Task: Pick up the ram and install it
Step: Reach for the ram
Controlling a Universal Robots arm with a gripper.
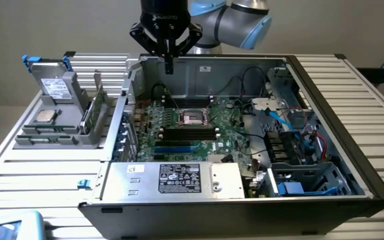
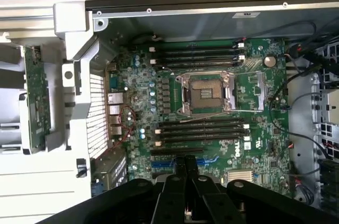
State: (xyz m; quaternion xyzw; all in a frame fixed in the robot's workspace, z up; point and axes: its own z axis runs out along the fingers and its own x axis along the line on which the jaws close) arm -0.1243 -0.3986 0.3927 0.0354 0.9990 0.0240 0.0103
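One claw (image 1: 169, 70), pinched closed on nothing, hangs above the open case's (image 1: 178, 215) motherboard with free room beneath. Outside the case, well aside of the claw, the ram (image 1: 92, 112) stands in a grey rack (image 1: 52, 140)

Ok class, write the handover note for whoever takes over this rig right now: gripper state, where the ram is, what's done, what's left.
Gripper: shut, holding nothing, hanging over the motherboard in the open computer case.
Ram: standing on edge in the grey holder outside the case, on the exterior view's left, not gripped.
Done: nothing visible so far.
Left: both the pick-up and the install; the black memory slots by the processor socket look empty.
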